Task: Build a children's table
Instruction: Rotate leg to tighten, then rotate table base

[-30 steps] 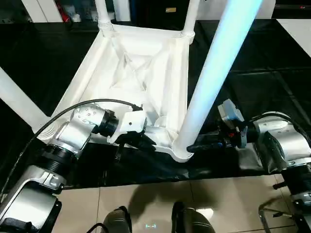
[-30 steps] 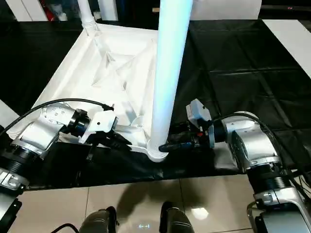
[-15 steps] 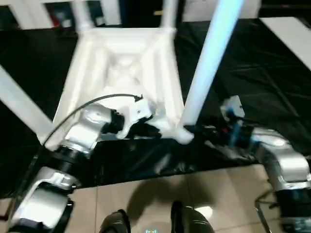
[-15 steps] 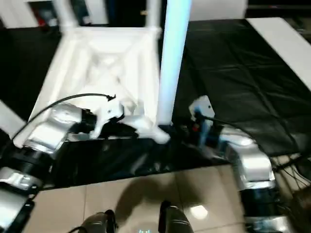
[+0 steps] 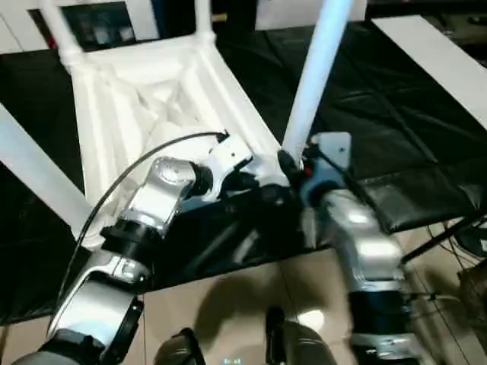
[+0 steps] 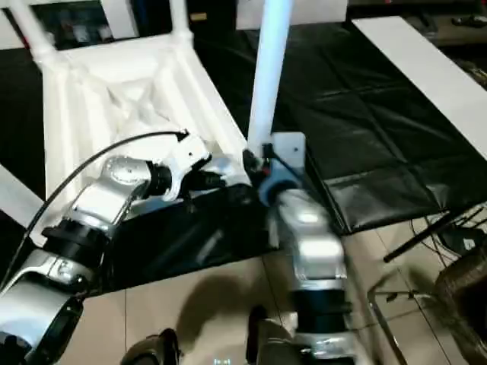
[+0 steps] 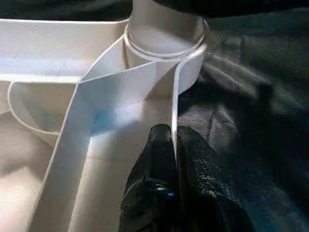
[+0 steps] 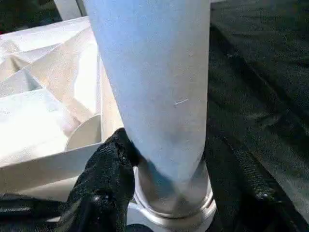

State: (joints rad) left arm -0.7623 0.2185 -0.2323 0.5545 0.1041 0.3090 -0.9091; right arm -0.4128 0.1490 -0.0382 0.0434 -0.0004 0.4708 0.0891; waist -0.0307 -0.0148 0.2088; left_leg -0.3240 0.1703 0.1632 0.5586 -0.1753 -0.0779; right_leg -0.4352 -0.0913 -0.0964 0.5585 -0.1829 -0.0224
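Left pincer [image 7: 174, 145] pinches the white table's rim [image 7: 175, 96] tight. Right pincer [image 8: 159, 159] hugs the table leg [image 8: 154, 72] near its socket [image 8: 174, 205].

Bright overhead light glares bluish off the leg [image 5: 316, 72] before me; my head views smear with motion blur. My shadow pools on the glossy floor [image 5: 228, 304]. Wrist views look sharper.
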